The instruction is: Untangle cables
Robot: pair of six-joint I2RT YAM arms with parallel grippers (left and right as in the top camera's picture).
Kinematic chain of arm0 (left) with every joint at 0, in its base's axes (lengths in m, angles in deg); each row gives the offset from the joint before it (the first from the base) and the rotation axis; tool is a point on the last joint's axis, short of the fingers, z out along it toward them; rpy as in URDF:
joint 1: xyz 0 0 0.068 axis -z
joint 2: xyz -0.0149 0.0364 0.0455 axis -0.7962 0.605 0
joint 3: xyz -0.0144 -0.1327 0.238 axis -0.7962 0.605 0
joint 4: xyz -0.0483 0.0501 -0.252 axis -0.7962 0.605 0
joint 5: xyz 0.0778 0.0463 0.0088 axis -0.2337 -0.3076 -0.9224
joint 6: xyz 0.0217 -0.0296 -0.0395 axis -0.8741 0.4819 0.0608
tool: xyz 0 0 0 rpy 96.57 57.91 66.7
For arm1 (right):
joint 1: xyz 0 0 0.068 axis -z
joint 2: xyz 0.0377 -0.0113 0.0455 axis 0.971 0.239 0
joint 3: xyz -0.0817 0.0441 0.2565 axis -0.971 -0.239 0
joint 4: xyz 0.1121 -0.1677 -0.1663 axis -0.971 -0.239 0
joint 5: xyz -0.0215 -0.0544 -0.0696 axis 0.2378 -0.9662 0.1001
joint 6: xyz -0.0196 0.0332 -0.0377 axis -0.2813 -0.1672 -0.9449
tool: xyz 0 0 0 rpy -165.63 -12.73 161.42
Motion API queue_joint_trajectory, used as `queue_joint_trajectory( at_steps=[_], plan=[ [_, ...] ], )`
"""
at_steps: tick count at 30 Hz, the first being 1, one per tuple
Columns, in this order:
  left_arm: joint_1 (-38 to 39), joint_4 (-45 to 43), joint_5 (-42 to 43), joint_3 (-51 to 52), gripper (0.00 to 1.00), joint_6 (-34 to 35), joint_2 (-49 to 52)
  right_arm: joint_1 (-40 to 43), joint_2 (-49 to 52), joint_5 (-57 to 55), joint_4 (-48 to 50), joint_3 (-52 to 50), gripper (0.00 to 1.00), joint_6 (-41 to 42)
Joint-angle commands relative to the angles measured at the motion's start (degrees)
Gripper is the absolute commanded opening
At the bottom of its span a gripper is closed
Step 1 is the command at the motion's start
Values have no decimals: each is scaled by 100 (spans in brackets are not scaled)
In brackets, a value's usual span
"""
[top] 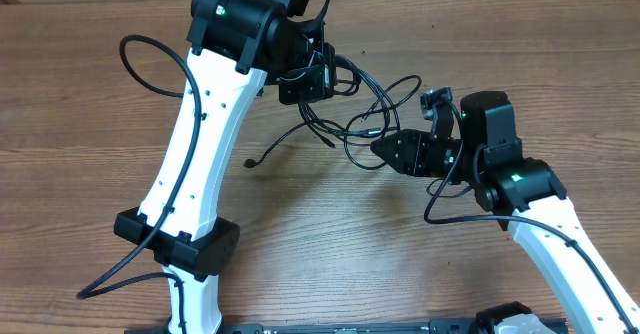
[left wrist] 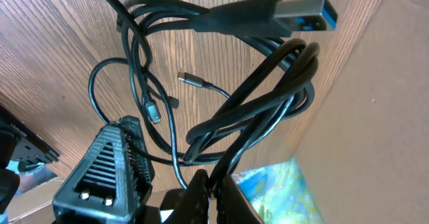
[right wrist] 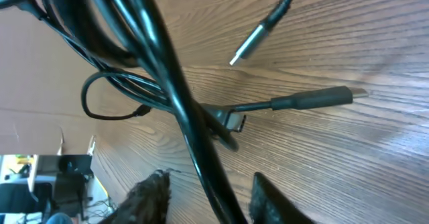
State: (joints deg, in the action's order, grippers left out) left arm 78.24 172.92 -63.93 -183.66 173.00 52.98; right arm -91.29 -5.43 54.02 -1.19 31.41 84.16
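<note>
Two arms: left arm (top: 195, 144) and right arm (top: 545, 209). One tangle of cables (top: 370, 109); the strands cannot be counted. Left wrist view shows three plugs: big plug (left wrist: 305, 15), small plug (left wrist: 191, 80), second small plug (left wrist: 153, 110).

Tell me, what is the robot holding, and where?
The left gripper pinches the thin black cables at looped middle strands, not a plug. The right gripper straddles one strand, jaws open.

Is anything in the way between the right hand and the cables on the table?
Nothing visible is in the way. In the right wrist view, a thick black cable runs straight through the gap between the fingers of the right hand. Only thinner loops of the same tangle and the bare wooden table lie beyond it.
</note>
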Motion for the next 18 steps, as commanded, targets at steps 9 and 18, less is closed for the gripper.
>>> queue_joint_trajectory(
  at_steps=[9, 18],
  plan=[
    [-114, -7, 42, -162, 4, 79, -232, -26, 22, 37, -7, 153, 4, -11],
    [-116, -2, -695, -162, 4, -79, -232, -26, 22, -511, -645, 153, 4, -4]
  ],
)
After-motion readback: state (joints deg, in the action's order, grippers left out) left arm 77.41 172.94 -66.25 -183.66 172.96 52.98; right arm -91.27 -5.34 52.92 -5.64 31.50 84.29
